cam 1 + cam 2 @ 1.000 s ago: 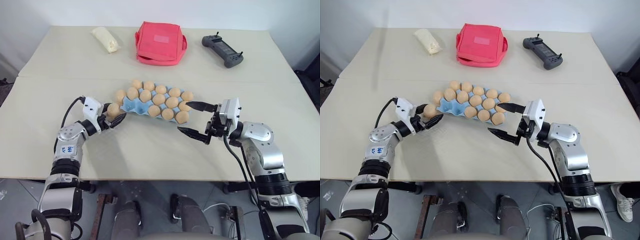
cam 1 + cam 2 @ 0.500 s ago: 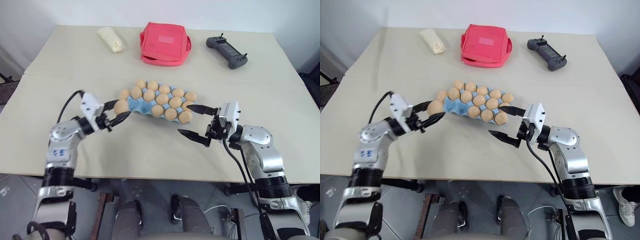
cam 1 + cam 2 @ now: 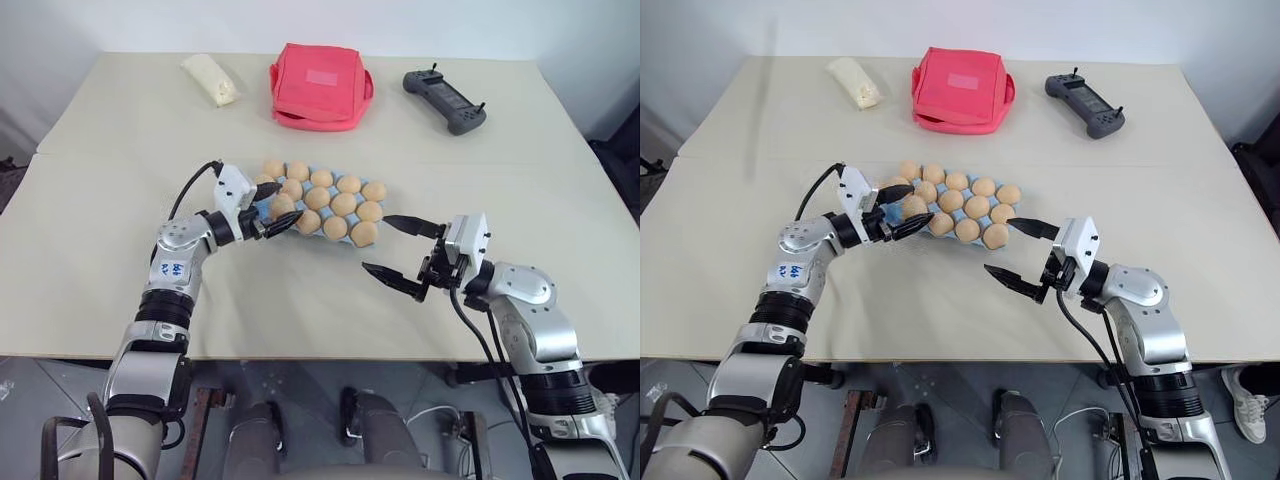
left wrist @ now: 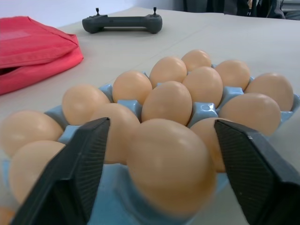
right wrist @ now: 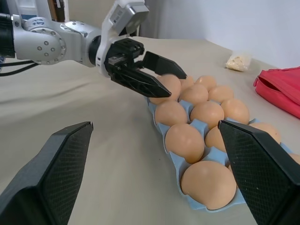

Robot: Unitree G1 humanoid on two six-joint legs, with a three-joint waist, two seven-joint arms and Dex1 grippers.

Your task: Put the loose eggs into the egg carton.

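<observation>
The left pincer (image 3: 272,208) has carried its egg (image 3: 281,207) from the bare surface (image 3: 100,230) beside the egg carton (image 3: 262,211) up over the carton's near-row cup second from the left. A second ago its fingers were pinched on that egg out on the bare surface; now they stand parted, one on each side of the egg, which sits low between them in or just over that cup. In the left wrist view a gap shows between the egg and each finger, so the grip looks let go, though whether the egg has fully settled cannot be told.

Beyond the pincer's tips other eggs (image 3: 342,203) fill the rows of the blue carton. One more loose egg lies just off its left end, so this is not the last one, and that egg is still to be put in once the left arm backs away without nudging this one.

Further right, the right pincer (image 3: 400,255) has kept its place above the surface, jaws spread wide and holding nothing. The carton's right end lies near its tips, just ahead and to its left, untouched.
</observation>
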